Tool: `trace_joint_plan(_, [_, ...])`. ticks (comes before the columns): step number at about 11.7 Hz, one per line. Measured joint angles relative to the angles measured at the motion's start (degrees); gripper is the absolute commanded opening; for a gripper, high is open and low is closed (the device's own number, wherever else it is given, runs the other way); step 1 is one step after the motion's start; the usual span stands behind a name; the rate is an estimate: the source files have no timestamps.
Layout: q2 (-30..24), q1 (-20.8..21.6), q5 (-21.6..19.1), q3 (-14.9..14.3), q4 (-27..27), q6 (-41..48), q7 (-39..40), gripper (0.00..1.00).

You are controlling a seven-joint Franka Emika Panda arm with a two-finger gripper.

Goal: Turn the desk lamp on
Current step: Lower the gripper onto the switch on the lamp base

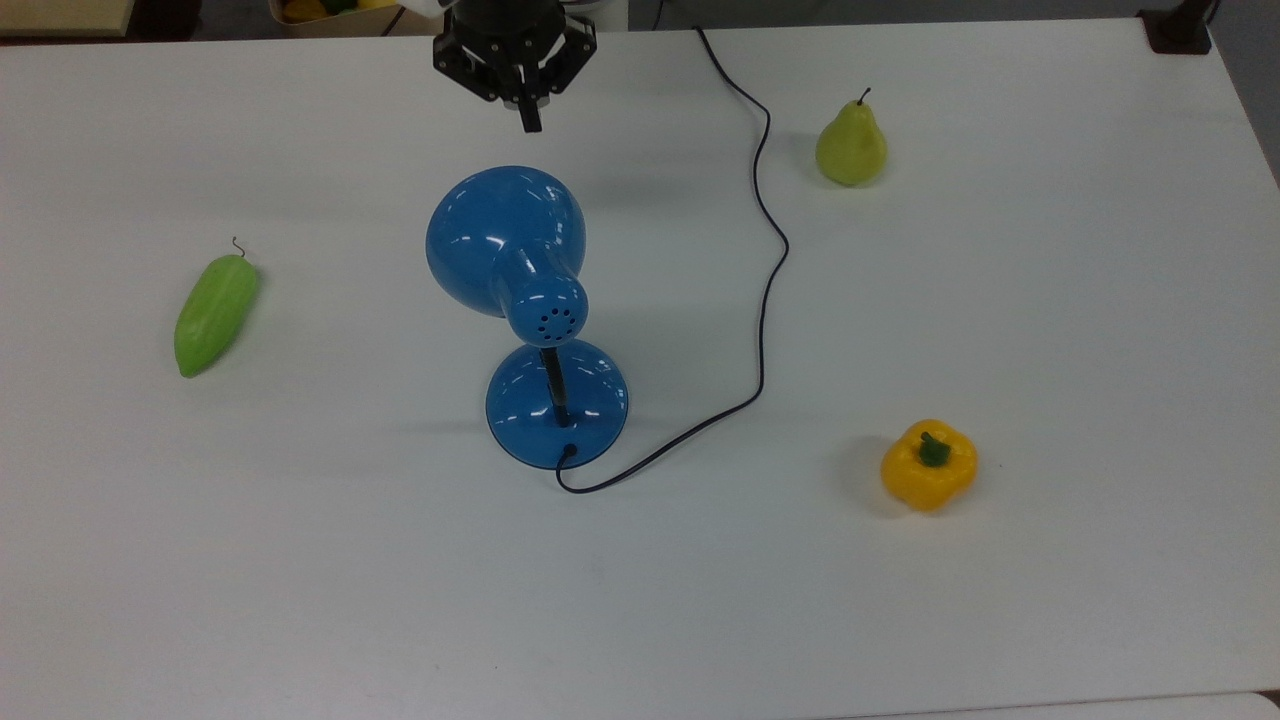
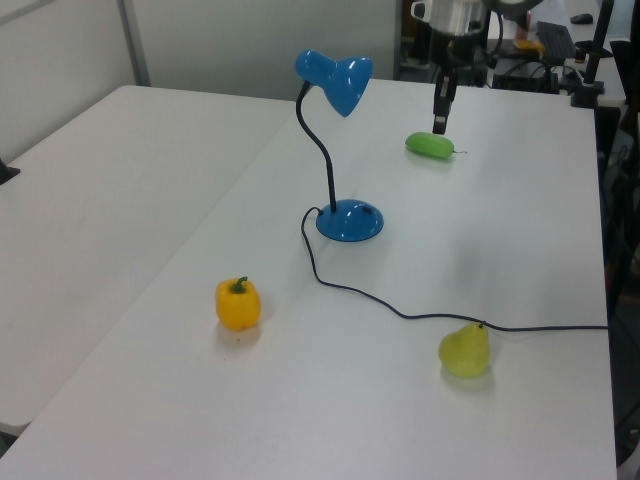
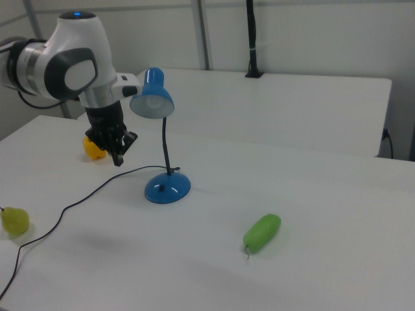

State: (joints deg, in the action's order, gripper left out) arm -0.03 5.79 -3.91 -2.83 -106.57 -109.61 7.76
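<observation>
The desk lamp (image 1: 505,245) is glossy blue, with a dome shade, a perforated cap and a round base (image 1: 556,405), and it stands mid-table. The left view shows its shade (image 2: 335,80) held up on a curved black neck. Its thin black cord (image 1: 765,250) snakes away to the far edge of the table. My gripper (image 1: 528,120) hangs just beyond the shade in the top view, pointing down, fingers shut with nothing held. In the right view the gripper (image 3: 118,159) is to the left of the shade (image 3: 152,98) and lower than it, not touching the lamp.
A green cucumber-like vegetable (image 1: 215,312) lies at the top view's left. A pear (image 1: 850,145) stands at the upper right and a yellow bell pepper (image 1: 928,465) at the lower right. The cord crosses the table between lamp and pear.
</observation>
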Motion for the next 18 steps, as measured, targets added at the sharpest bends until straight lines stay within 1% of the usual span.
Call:
trace_joint_plan(2, [0.62, 0.02, 0.47, 0.31, -3.39, -3.47, 0.54, 0.00])
trace_joint_plan(3, [0.83, 0.02, 0.86, 1.04, -5.74, -6.63, 0.60, 0.01])
trace_joint_plan(4, [0.90, 0.04, 1.12, 1.69, -8.22, -10.39, 0.60, 0.01])
trace_joint_plan(7, [0.96, 0.05, 1.15, 2.45, -15.14, -22.89, 0.59, 0.01])
trace_joint_plan(9, [1.60, 0.05, 1.15, 2.75, -17.89, -30.25, 0.35, 0.01])
trace_joint_plan(11, [4.11, 0.04, 1.15, 2.76, -18.37, -36.56, 0.16, 0.01])
trace_joint_plan(15, [10.05, 0.04, 1.15, 2.76, -17.82, -46.52, 0.03, 0.01])
trace_joint_plan(18, [12.96, -0.06, 1.15, 2.76, -15.75, -49.43, -0.02, 0.00])
